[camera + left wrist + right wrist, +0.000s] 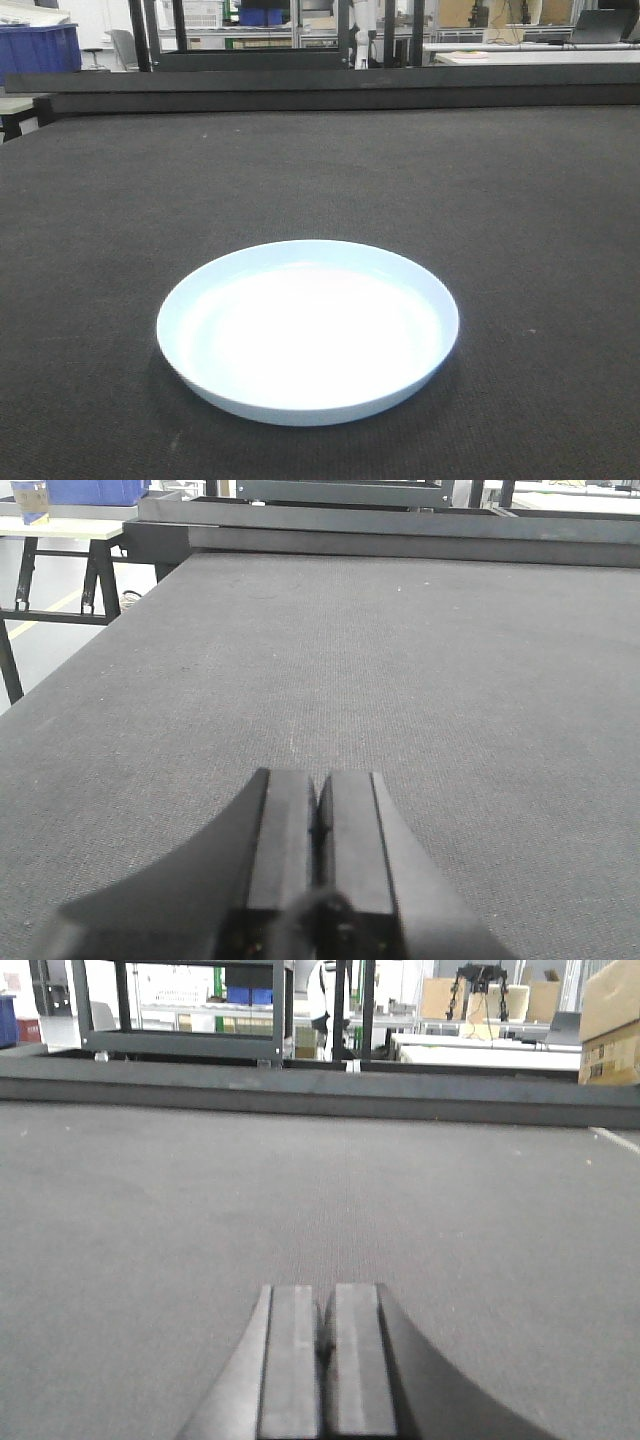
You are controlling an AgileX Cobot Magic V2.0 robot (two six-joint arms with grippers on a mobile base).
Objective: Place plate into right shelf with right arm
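The round white plate (pixel 307 330) with a pale bluish rim lies flat on the dark grey table (pixel 520 200), near the front edge in the front view. Neither arm shows in that view. My left gripper (pixel 319 780) is shut with nothing between its fingers, low over bare table. In the right wrist view my right gripper (pixel 327 1290) is likewise shut and empty above the mat, and the plate does not appear there. The right shelf is out of view.
A raised black ledge (pixel 320 90) runs along the table's far edge. Beyond it stand dark frames (pixel 180 1010), white benches (pixel 480 1050) and blue bins (pixel 38 50). Cardboard boxes (pixel 610 1020) sit at far right. A side table (pixel 60 540) stands left.
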